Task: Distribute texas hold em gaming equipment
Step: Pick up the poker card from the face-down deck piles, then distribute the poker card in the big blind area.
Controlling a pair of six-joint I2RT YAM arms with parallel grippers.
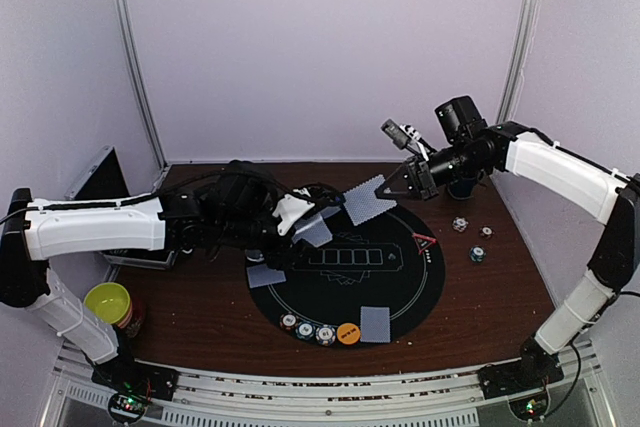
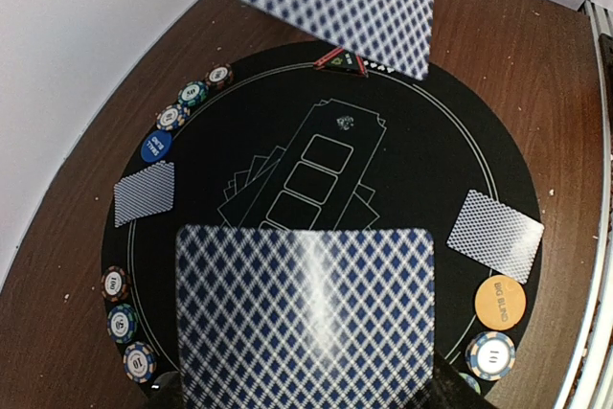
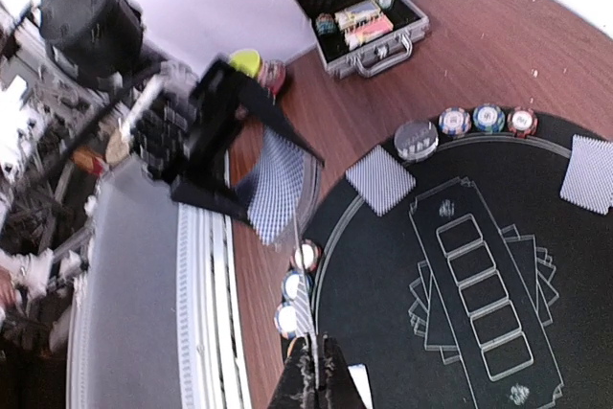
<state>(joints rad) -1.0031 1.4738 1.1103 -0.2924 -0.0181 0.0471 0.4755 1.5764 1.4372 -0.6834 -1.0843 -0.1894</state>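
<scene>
Holding the grey-blue-backed left card by its lower edge, our left gripper has its fingers closed on it above the far left rim of the black round mat. Our right gripper pinches the right card in the air over the mat's far rim, near the left card and the red triangle marker. Three flat cards lie on the mat, at its left, near and far edges. Striped chips and the orange button sit along the near rim; the blue button sits on the far side. Three loose chips lie on the wooden table at right. We see a yellow-green bowl near the left corner.
</scene>
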